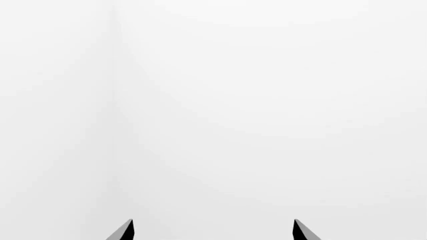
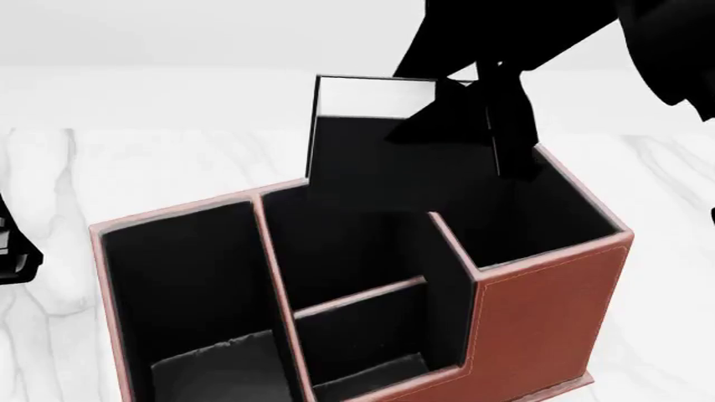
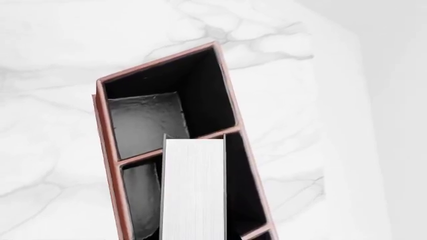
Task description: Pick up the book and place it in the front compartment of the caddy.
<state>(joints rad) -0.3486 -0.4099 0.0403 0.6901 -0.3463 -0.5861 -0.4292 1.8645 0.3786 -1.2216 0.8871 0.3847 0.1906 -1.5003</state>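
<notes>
While the right gripper (image 2: pixel 491 109) holds the book (image 2: pixel 380 142) clamped upright just above the caddy (image 2: pixel 537 310), the placing step seems underway, and next it needs lowering straight into the middle compartment.

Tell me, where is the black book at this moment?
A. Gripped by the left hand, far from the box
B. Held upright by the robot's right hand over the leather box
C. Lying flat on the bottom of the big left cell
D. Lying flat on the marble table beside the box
B: in the head view the book stands upright, pinched at its top by the right hand above the caddy.
</notes>
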